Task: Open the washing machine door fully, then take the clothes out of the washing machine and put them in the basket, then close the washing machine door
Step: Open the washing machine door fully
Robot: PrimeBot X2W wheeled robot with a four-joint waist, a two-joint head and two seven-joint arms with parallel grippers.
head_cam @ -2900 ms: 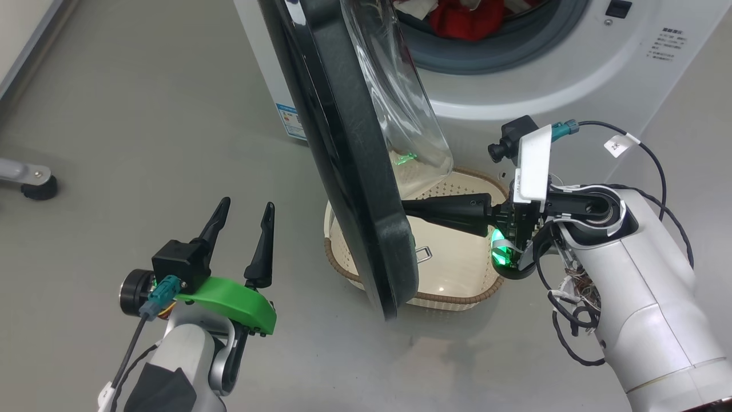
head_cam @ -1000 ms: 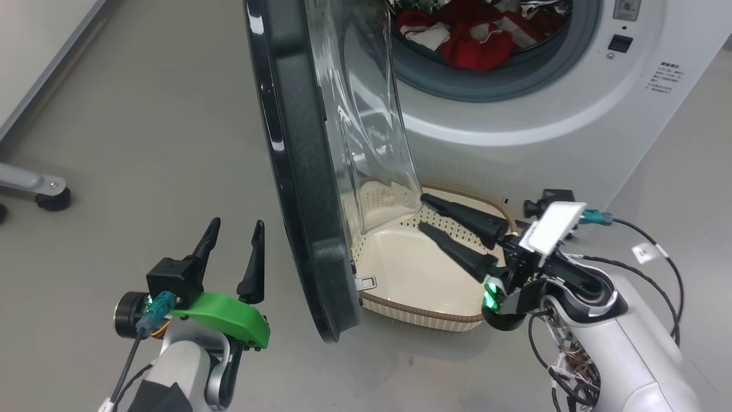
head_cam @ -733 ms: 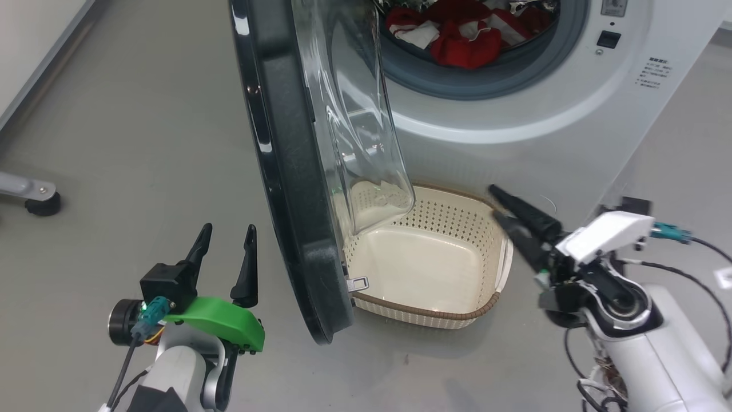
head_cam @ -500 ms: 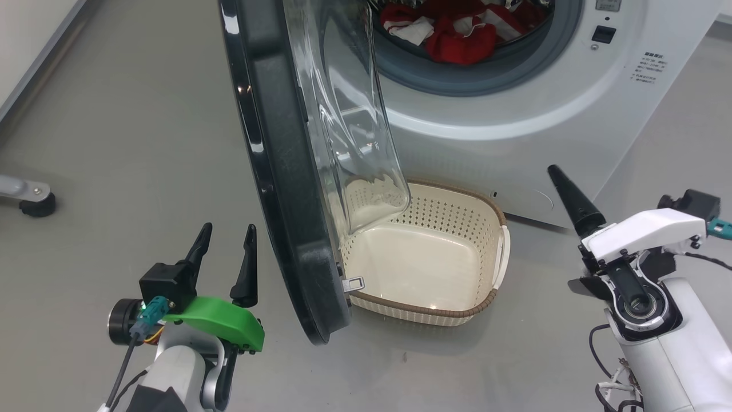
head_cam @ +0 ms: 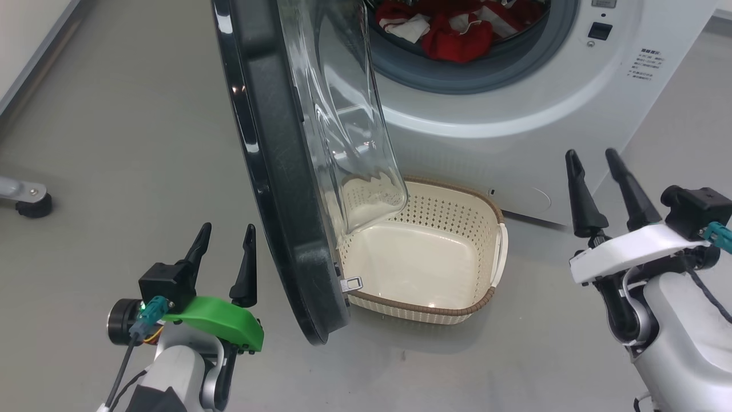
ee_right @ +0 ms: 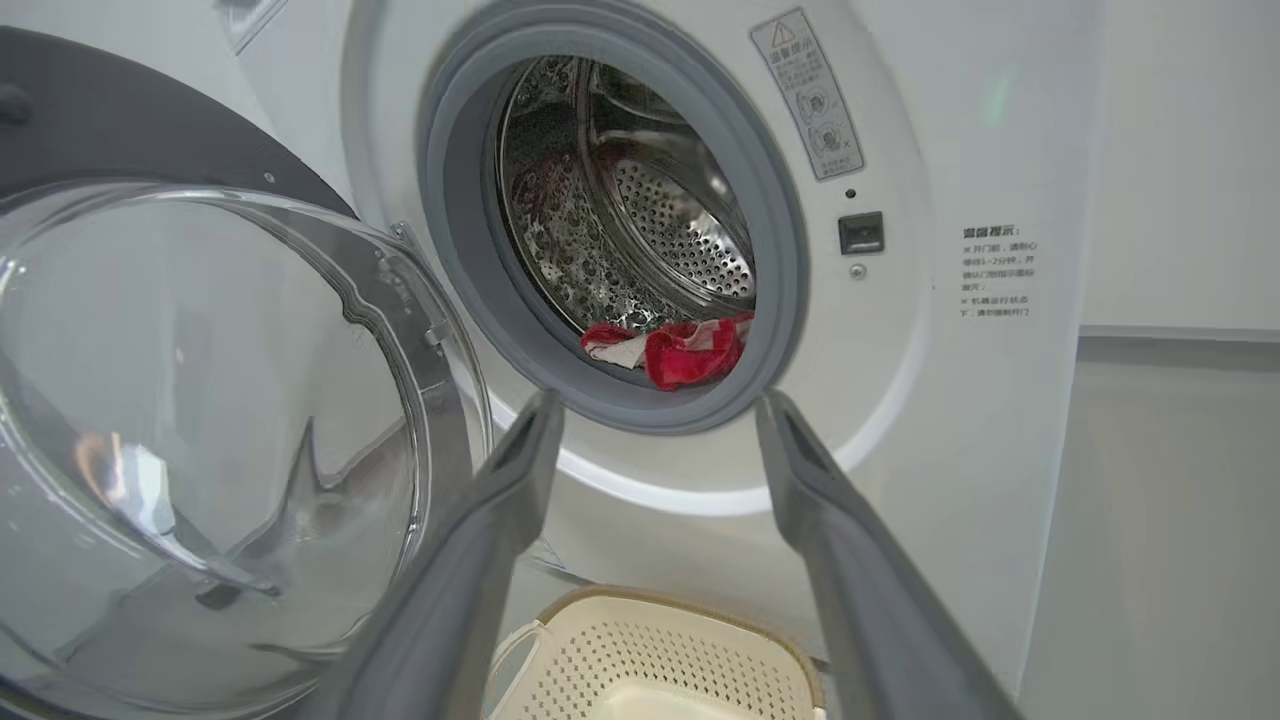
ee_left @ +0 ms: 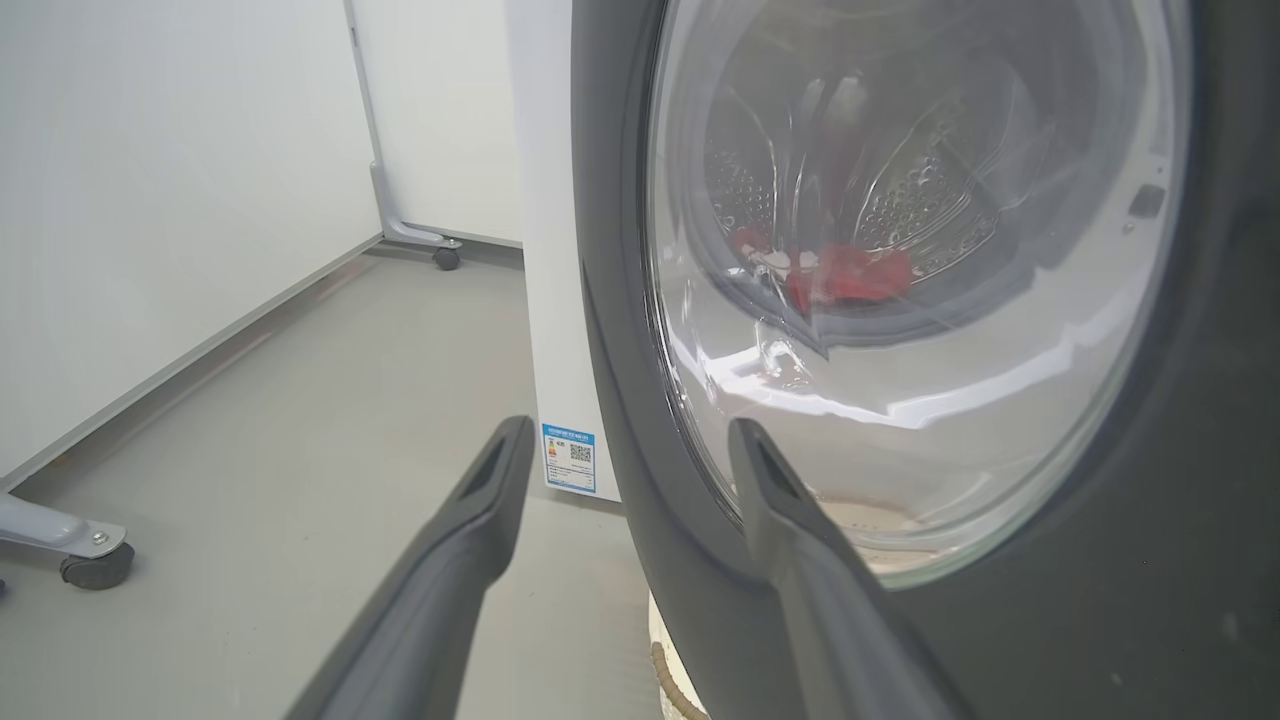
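Head view, left to right. A grey castor foot point(head_cam: 31, 203) stands on the grey floor point(head_cam: 114, 114) at the far left edge. The left gripper point(head_cam: 227, 226) hangs at lower left, fingers spread wide with nothing between them. It is just beside the outer face of the washing machine door point(head_cam: 274, 143) and apart from it. The door stands swung out from the machine and is seen nearly edge-on, black rim toward the left gripper and clear glass bowl point(head_cam: 343, 114) bulging toward the drum. Its lower edge hides the left end of the basket point(head_cam: 457, 309). The basket sits on the floor against the front of the washing machine point(head_cam: 514, 114), below the drum mouth, its cream bottom in plain sight. The clothes point(head_cam: 457, 43), red with white patches, lie in the bottom of the drum just behind the grey rubber ring. The right gripper point(head_cam: 590, 153) is at the right, well clear of the basket. Its fingers are spread wide and hold nothing; in the right wrist view they point toward the drum mouth.
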